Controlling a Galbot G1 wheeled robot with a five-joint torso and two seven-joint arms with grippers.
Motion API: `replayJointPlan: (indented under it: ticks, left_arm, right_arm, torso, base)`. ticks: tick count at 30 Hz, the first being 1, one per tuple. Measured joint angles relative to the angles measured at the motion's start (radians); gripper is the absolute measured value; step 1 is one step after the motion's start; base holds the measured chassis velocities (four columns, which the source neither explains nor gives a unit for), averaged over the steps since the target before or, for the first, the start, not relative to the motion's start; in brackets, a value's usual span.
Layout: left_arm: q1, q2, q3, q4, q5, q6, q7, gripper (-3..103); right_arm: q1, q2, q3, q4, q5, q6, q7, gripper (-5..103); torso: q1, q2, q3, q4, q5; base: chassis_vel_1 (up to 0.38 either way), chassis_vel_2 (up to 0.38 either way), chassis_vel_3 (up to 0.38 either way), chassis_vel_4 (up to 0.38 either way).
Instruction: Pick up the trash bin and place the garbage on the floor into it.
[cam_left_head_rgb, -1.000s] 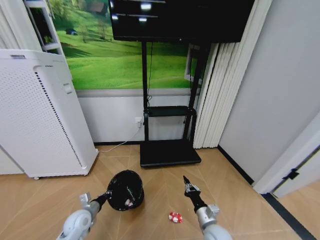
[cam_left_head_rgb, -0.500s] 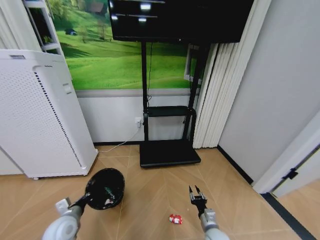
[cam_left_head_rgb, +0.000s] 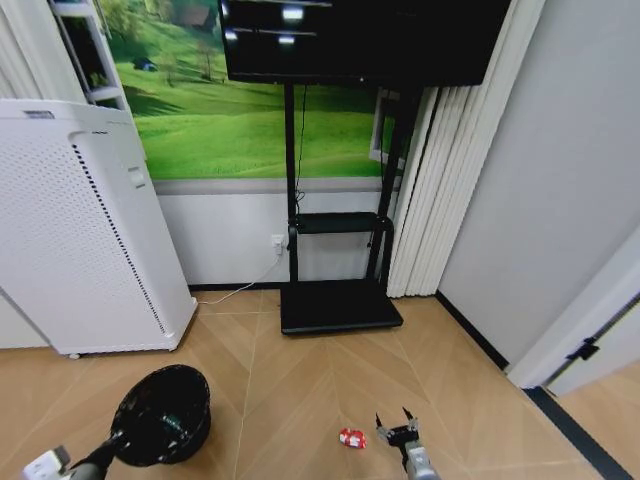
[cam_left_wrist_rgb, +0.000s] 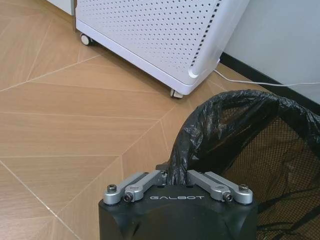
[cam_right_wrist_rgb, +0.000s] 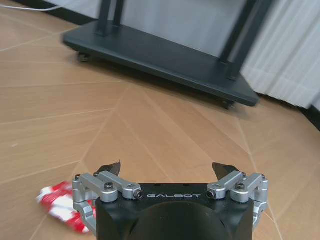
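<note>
Black mesh and a black liner make up the bin (cam_left_head_rgb: 160, 415), which hangs low on the robot's left, gripped at its near rim by the left claw (cam_left_wrist_rgb: 176, 176). That claw's two fingers are pinched tight on a bunched fold of the liner and the rim beneath it, and the bin's mouth tips toward the head camera. Under it lies the floor (cam_left_head_rgb: 290, 390), pale herringbone wood. Behind the bin stands a tall white appliance (cam_left_head_rgb: 75, 230) on small wheels, just beside it in the left wrist view.

On the robot's right, the right claw (cam_left_head_rgb: 401, 433) sits low over the floor with its fingers spread wide and nothing between them. A small red and white wrapper (cam_left_head_rgb: 351, 437) lies on the wood just beside it, on the side toward the bin. Farther back, a black stand (cam_left_head_rgb: 340, 305) rests against the wall under a dark screen (cam_left_head_rgb: 360, 40).
</note>
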Motion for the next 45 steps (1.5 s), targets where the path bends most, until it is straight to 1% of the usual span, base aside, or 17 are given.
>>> replayJointPlan:
  ticks: [1, 2, 4, 5, 8, 9, 11, 15, 20, 22, 23, 24, 27, 30, 35, 45]
  left_arm:
    - [-0.003, 0.0, 0.009, -0.001, 0.001, 0.0, 0.001, 3]
    - [-0.003, 0.0, 0.009, -0.001, 0.001, 0.0, 0.001, 3]
    - [-0.016, 0.001, 0.032, -0.003, 0.009, 0.0, 0.002, 3]
    - [-0.016, 0.001, 0.032, -0.003, 0.009, 0.0, 0.002, 3]
    - [-0.028, 0.002, 0.054, -0.006, 0.016, -0.001, 0.002, 3]
    - [-0.028, 0.002, 0.054, -0.006, 0.016, -0.001, 0.002, 3]
    - [-0.029, 0.0, 0.061, -0.012, 0.018, -0.001, 0.002, 3]
    - [-0.024, -0.001, 0.062, -0.017, 0.019, -0.002, 0.002, 3]
    - [-0.011, -0.002, 0.053, -0.023, 0.019, -0.002, 0.003, 3]
    - [-0.009, -0.001, 0.05, -0.024, 0.019, -0.002, 0.004, 3]
    - [0.002, -0.003, 0.037, -0.028, 0.019, -0.004, 0.012, 3]
    - [0.002, -0.003, 0.037, -0.028, 0.019, -0.004, 0.012, 3]
    - [0.048, -0.022, 0.002, -0.032, 0.029, -0.015, 0.032, 3]
    - [0.062, -0.029, -0.018, -0.032, 0.031, -0.021, 0.041, 3]
    - [0.075, -0.031, -0.043, -0.036, 0.024, -0.024, 0.047, 3]
    - [0.073, -0.032, -0.043, -0.04, 0.015, -0.025, 0.049, 3]
  right_arm:
    - [-0.003, -0.016, -0.008, 0.0, -0.029, 0.008, -0.016, 100]
    - [-0.003, -0.016, -0.008, 0.0, -0.029, 0.008, -0.016, 100]
    - [0.002, -0.068, -0.03, -0.008, -0.111, 0.022, -0.06, 100]
    - [0.002, -0.068, -0.03, -0.008, -0.111, 0.022, -0.06, 100]
    - [0.03, -0.13, -0.07, -0.018, -0.182, 0.029, -0.109, 100]
    - [0.03, -0.13, -0.07, -0.018, -0.182, 0.029, -0.109, 100]
    - [0.061, -0.157, -0.108, -0.058, -0.214, 0.046, -0.129, 100]
    - [0.086, -0.172, -0.143, -0.097, -0.229, 0.058, -0.142, 100]
    - [0.134, -0.194, -0.206, -0.15, -0.248, 0.074, -0.183, 100]
    - [0.141, -0.197, -0.215, -0.154, -0.248, 0.074, -0.187, 100]
    - [0.169, -0.206, -0.253, -0.166, -0.241, 0.072, -0.2, 100]
    - [0.169, -0.206, -0.253, -0.166, -0.241, 0.072, -0.2, 100]
    - [0.238, -0.199, -0.342, -0.213, -0.232, 0.066, -0.209, 100]
    - [0.256, -0.19, -0.368, -0.23, -0.227, 0.06, -0.208, 100]
    - [0.296, -0.161, -0.396, -0.274, -0.204, 0.051, -0.192, 100]
    - [0.368, -0.148, -0.433, -0.359, -0.177, 0.046, -0.184, 100]
  torso:
    - [0.0, 0.0, 0.0, 0.0002, -0.0001]
    - [0.0, 0.0, 0.0, 0.0002, -0.0001]
    - [0.0, 0.0, 0.0, 0.0001, 0.0001]
    - [0.0, 0.0, 0.0, 0.0001, 0.0001]
    - [0.0, 0.0, 0.0, 0.0003, -0.0002]
    - [0.0, 0.0, 0.0, 0.0003, -0.0002]
    - [0.0, 0.0, 0.0, 0.0005, -0.0001]
    - [0.0, 0.0, 0.0, 0.0004, 0.0002]
    - [0.0, 0.0, 0.0, 0.0005, 0.0001]
    - [0.0, 0.0, 0.0, 0.0003, 0.0]
    - [0.0, 0.0, 0.0, 0.0002, -0.0001]
    - [0.0, 0.0, 0.0, 0.0002, -0.0001]
    - [0.0, 0.0, 0.0, 0.0007, 0.0]
    - [0.0, 0.0, 0.0, 0.0006, -0.0001]
    - [0.0, 0.0, 0.0, 0.0004, 0.0]
    - [0.0, 0.0, 0.0, 0.0004, 0.0]
  base:
    - [0.0, 0.0, 0.0, 0.0]
    - [0.0, 0.0, 0.0, 0.0]
    - [0.0, 0.0, 0.0, 0.0]
    - [0.0, 0.0, 0.0, 0.0]
    - [0.0, 0.0, 0.0, 0.0]
    - [0.0, 0.0, 0.0, 0.0]
    - [0.0, 0.0, 0.0, 0.0]
    - [0.0, 0.0, 0.0, 0.0]
    - [0.0, 0.0, 0.0, 0.0]
    - [0.0, 0.0, 0.0, 0.0]
    - [0.0, 0.0, 0.0, 0.0]
    - [0.0, 0.0, 0.0, 0.0]
    - [0.0, 0.0, 0.0, 0.0]
    - [0.0, 0.0, 0.0, 0.0]
    - [0.0, 0.0, 0.0, 0.0]
    - [0.0, 0.0, 0.0, 0.0]
